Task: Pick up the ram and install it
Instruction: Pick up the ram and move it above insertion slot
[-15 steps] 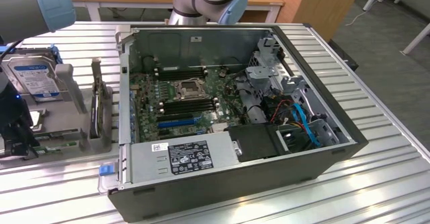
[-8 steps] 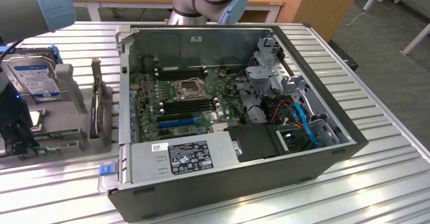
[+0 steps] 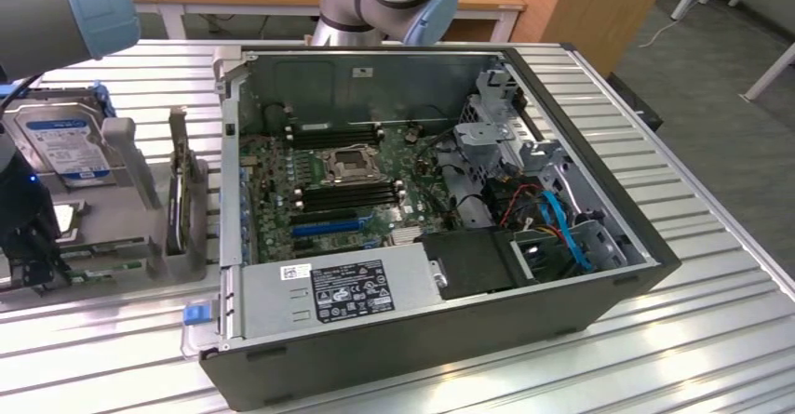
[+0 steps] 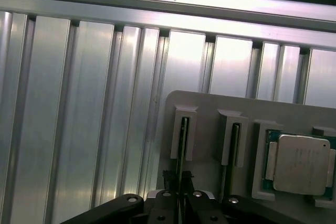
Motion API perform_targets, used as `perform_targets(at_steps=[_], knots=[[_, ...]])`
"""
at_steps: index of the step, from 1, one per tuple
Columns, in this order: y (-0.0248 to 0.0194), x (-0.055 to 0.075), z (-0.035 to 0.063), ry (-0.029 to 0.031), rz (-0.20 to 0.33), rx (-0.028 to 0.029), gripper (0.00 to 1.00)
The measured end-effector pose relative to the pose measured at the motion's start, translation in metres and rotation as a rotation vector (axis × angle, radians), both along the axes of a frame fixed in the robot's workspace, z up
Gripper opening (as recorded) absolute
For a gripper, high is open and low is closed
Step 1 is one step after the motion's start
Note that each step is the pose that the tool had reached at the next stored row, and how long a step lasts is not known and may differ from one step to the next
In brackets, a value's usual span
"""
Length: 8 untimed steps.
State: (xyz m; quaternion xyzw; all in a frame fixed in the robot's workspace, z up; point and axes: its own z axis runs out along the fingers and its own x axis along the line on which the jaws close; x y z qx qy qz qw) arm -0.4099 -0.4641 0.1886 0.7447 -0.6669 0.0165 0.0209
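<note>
The ram [image 4: 181,148] is a thin green stick standing on edge in a slot of the grey holder [image 4: 210,109]. A second such stick [image 4: 231,153] stands in the neighbouring slot. My gripper [image 4: 180,202] is down over the first stick, its fingers [image 4: 167,198] drawn in close on either side of the board's edge, shut on it. In the exterior view the gripper [image 3: 28,247] hangs low at the far left over the holder [image 3: 130,167]. The black memory slots [image 3: 352,195] lie on the motherboard inside the open computer case [image 3: 372,358].
A square silver processor chip [image 4: 300,163] sits in the holder beside the sticks. A blue-labelled hard drive [image 3: 69,144] stands in the holder's back. The ribbed aluminium table [image 4: 79,103] surrounds the holder. Cables [image 3: 546,219] crowd the case at the exterior view's right.
</note>
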Motion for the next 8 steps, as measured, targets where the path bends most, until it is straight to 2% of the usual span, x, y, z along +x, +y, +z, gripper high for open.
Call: perform_targets(at_steps=[8], knots=[[0.0, 0.0, 0.0, 0.0, 0.0, -0.0001, 0.14]])
